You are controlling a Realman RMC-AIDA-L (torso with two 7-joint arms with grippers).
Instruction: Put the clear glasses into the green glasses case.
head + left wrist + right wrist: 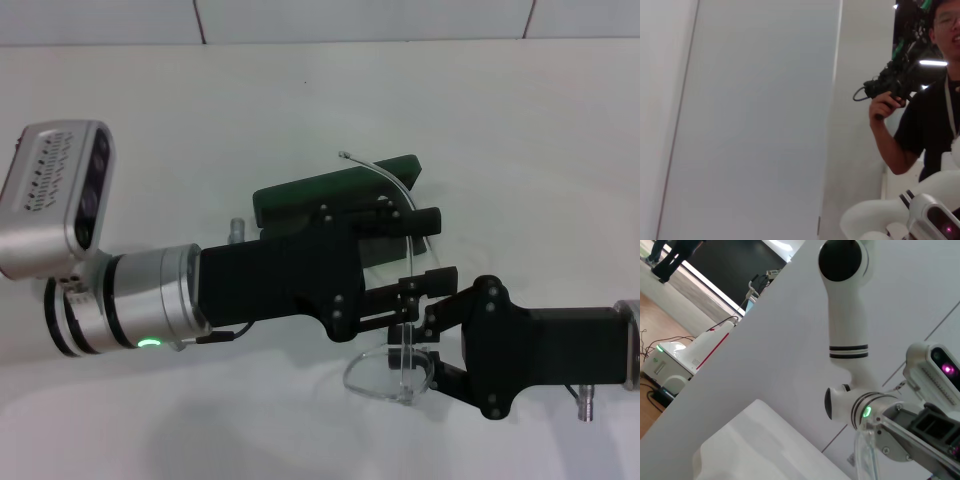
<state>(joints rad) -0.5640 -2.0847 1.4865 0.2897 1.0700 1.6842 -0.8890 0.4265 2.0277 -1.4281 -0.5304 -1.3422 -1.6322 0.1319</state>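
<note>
One pair of clear glasses sits at centre-right of the head view, held above the white surface. Its long axis runs near vertical in the frame: the wraparound lens curves at the lower end, around the lower centre, and one clear arm rises past the end effectors to a tip at upper centre, over the case. In the right wrist view, only a sliver of the clear lens shows at the bottom edge.

One green glasses case lies on the surface just above centre of the head view, long axis roughly horizontal, tilted up toward the right. Part of it is hidden behind the left arm, so I cannot tell whether the lid is open.

Right end effector enters from the right edge; its fingers are closed on the glasses near the lens. Left end effector reaches in from the left, across the case, its two fingers spread apart with the glasses arm passing between them.

Left wrist view shows a wall and a person holding a camera.
</note>
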